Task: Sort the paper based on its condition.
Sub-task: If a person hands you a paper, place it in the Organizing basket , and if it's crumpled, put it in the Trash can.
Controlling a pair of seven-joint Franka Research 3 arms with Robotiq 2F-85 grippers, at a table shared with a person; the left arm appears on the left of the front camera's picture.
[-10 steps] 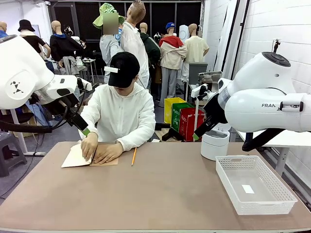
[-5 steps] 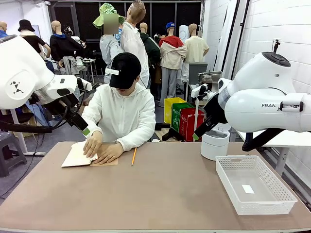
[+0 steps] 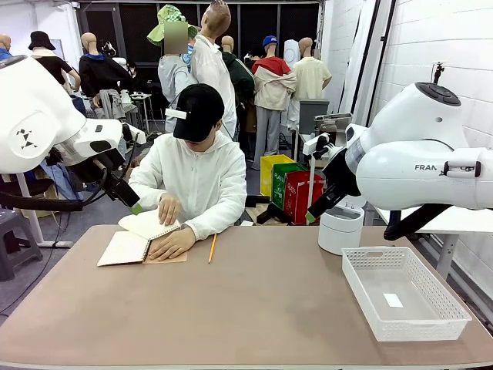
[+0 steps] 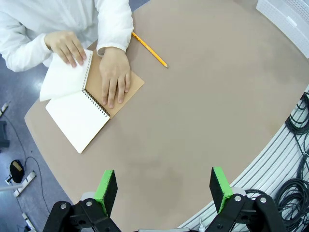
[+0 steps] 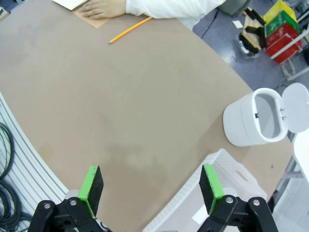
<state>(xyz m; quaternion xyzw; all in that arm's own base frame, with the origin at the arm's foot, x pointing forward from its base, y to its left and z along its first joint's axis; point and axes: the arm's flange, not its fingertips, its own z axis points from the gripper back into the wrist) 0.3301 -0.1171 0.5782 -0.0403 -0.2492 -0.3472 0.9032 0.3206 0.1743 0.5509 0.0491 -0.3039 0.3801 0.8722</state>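
Observation:
At the table's far left a person bends over an open spiral notebook (image 3: 123, 248) with a brown cover (image 4: 131, 88). One hand (image 3: 168, 208) lifts a white sheet of paper (image 3: 145, 223) up at the spiral; whether it is torn loose I cannot tell. The other hand (image 3: 171, 245) presses the cover flat. Seen from the left wrist, the raised sheet (image 4: 62, 81) stands above the blank page (image 4: 77, 118). My left gripper (image 3: 132, 202) hangs open in the air just left of the person, (image 4: 163, 184) high over bare table. My right gripper (image 3: 314, 212) hangs open above the table's right side (image 5: 150, 182).
A yellow pencil (image 3: 212, 248) lies right of the notebook. A white lidded bin (image 3: 340, 228), its lid open (image 5: 258, 121), stands at the far right. A white mesh basket (image 3: 454, 312) with a small white slip inside sits at the front right.
The person's hand has raised the white sheet from flat on the notebook to standing up at the spiral. Both arms have stayed still.

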